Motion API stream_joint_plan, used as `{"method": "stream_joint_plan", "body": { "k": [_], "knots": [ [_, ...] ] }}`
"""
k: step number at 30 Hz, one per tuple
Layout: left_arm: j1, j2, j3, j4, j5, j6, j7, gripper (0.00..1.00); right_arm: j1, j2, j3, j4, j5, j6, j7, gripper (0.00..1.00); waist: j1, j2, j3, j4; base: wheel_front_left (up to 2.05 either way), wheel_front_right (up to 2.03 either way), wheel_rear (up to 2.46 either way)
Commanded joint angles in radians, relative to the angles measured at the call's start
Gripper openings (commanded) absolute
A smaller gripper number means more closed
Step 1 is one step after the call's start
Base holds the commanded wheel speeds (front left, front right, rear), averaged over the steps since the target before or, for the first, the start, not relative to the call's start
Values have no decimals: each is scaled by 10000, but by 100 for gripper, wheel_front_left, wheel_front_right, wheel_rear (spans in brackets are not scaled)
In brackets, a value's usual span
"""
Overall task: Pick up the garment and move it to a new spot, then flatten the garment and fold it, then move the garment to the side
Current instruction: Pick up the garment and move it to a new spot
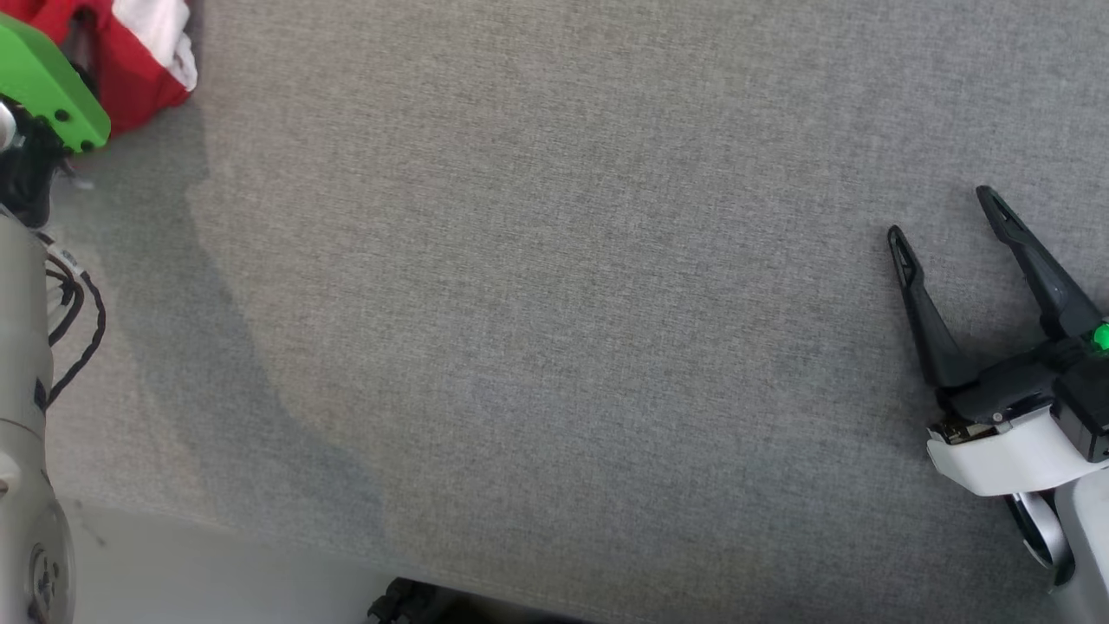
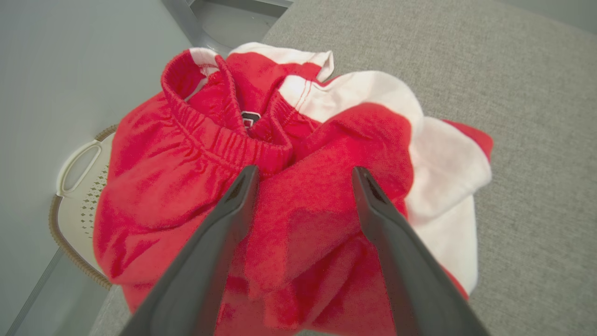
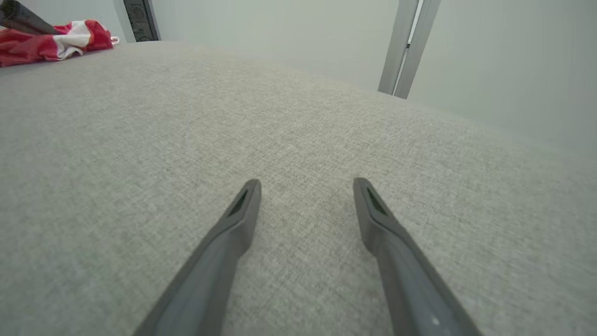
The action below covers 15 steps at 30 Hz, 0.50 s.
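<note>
Grey surface (image 1: 554, 303): one garment (image 2: 177, 186), one basket (image 2: 79, 191); left gripper (image 2: 304, 171), right gripper (image 1: 940, 213) both spread.

Garment (image 1: 139, 87) cropped at head view's corner; perhaps 1 basket (image 2: 79, 186) half-buried beneath it

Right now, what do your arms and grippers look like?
Right gripper: two long, dark, tapering fingers on a white wrist housing with a small green light. Left gripper: same dark fingers. Left forearm: pale grey, looped black cables, bright green plate.
</note>
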Motion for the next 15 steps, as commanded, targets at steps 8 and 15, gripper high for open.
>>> {"method": "stream_joint_plan", "body": {
  "k": [8, 15],
  "knots": [
    [312, -15, 59, 819, -336, -17, -188, 0, -311, 27, 71, 624, -92, -28, 110, 100, -1, 0, 633, -523, 0, 0, 0],
    [497, 175, 246, -67, -1166, -22, -2094, 0, -654, 292, 234, 648, 51, -26, 112, 100, -1, 0, 299, -619, 0, 0, 0]
  ]
}}
